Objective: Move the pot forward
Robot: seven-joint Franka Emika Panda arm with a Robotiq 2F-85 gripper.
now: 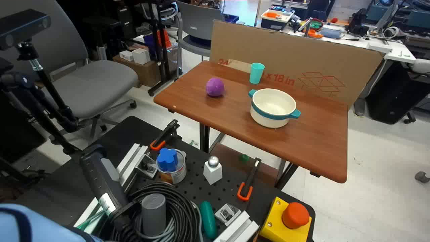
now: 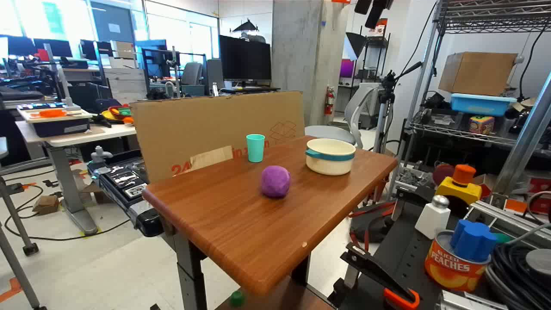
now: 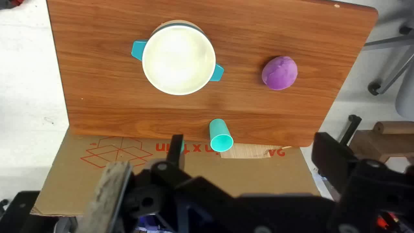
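The pot is wide and cream-white with a teal-blue rim band and two short side handles. It stands upright and empty on the brown wooden table in both exterior views, pot (image 1: pixel 273 104) and pot (image 2: pixel 330 159). In the wrist view the pot (image 3: pixel 179 60) is in the upper middle, seen from above. My gripper (image 3: pixel 249 136) shows in the wrist view, along the bottom. Its two black fingers are wide apart with nothing between them. It is above the table and apart from the pot. The gripper is not in the first exterior view, but shows at the top edge of the second.
A small teal cup (image 1: pixel 256 73) stands by the cardboard sheet (image 1: pixel 285 64) at the table's (image 1: pixel 319 144) edge. A purple ball (image 1: pixel 215 87) lies beside the pot. A black cart holds a can (image 2: pixel 452 267), clamps, cables and a red-topped yellow button box (image 1: pixel 285 222).
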